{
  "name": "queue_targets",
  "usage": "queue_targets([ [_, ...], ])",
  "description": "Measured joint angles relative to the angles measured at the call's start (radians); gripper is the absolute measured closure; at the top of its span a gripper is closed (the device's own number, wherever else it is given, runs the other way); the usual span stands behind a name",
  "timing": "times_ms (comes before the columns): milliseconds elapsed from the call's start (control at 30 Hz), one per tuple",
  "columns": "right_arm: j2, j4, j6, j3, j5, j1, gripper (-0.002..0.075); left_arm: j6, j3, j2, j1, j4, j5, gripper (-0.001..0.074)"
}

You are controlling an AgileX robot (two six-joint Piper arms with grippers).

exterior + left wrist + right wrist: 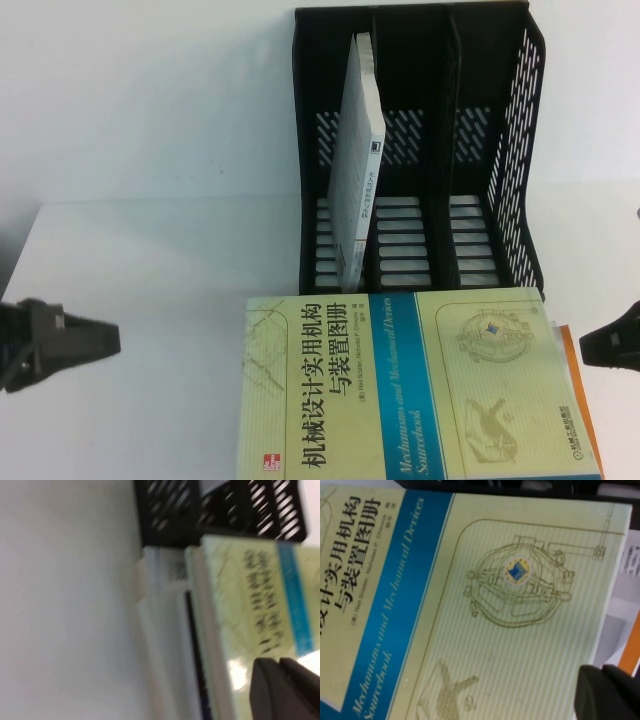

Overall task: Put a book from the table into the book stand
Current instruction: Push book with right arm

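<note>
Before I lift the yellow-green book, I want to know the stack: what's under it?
An orange-edged white book pokes out past the book on the right. The left wrist view shows more white layers beneath; how many, and their covers, are hidden.

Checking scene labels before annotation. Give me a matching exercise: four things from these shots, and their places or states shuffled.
Things:
1. book
2. thin grey-white book
3. book stand
4. left hand

States:
A. shut, at the table's left edge, holding nothing
B. flat on the table, cover up
C. black, upright, behind the flat book
D. leaning in the leftmost slot

Pairs: 1-B, 2-D, 3-C, 4-A
</note>
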Motion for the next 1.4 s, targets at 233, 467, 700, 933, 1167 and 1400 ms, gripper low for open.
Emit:
queue_targets([
  [233, 0.000, -0.021, 0.010, 0.000, 0.028, 0.000, 0.0729, 0.087, -0.002, 0.078, 0.016, -0.109, 0.040, 0.0738],
  [467, 0.000, -0.083, 0.018, 0.000, 0.032, 0.000, 0.0729, 0.095, -0.002, 0.093, 0.020, -0.108, -0.004, 0.0738],
  [700, 0.056, -0.076, 0.018, -0.002, -0.012, 0.000, 0.0729, 0.084, -0.002, 0.117, 0.020, -0.096, -0.011, 0.0738],
  [933, 0.147, 0.023, -0.027, -0.002, -0.019, 0.000, 0.0729, 0.063, -0.002, 0.132, 0.020, -0.062, -0.013, 0.0738],
  [1167, 0.179, 0.102, -0.101, -0.002, 0.003, -0.002, 0.0729, 0.061, -0.002, 0.132, 0.020, -0.056, -0.013, 0.0738],
  [1400, 0.217, 0.161, -0.149, -0.002, 0.068, 0.027, 0.0729, 0.057, -0.002, 0.132, 0.020, -0.052, -0.013, 0.0738],
])
